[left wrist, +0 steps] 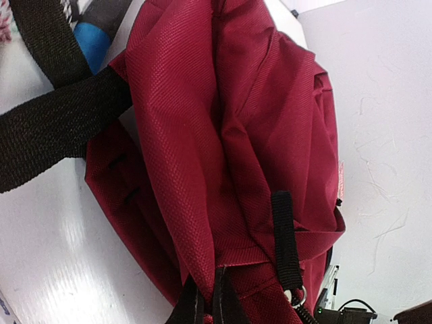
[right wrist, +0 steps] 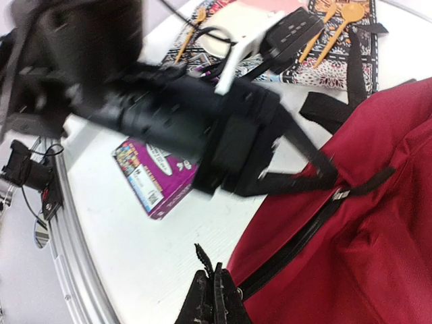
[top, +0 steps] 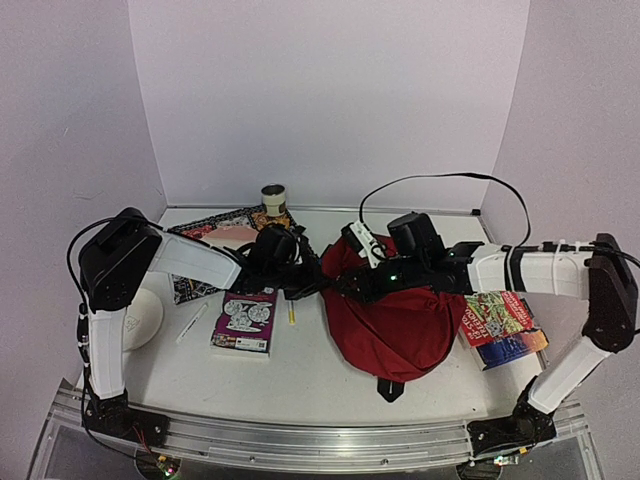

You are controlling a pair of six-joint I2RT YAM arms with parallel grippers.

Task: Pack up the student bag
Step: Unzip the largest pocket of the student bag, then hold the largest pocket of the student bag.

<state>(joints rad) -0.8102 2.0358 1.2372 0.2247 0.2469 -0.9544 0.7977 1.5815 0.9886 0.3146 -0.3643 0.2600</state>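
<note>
Pinching the student bag (top: 400, 325) — left fingers (left wrist: 189, 310), right fingers (right wrist: 201, 304); both clamped on fabric

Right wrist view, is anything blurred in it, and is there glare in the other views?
Right wrist view: the left arm is smeared by motion blur, the student bag sharper. Left wrist view: white glare on the table, bag weave crisp. Top view: even light, no harsh glare.

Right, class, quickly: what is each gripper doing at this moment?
Left gripper: shut on the student bag fabric.
Right gripper: shut beside the bag's zipper; grip cannot be told.
</note>
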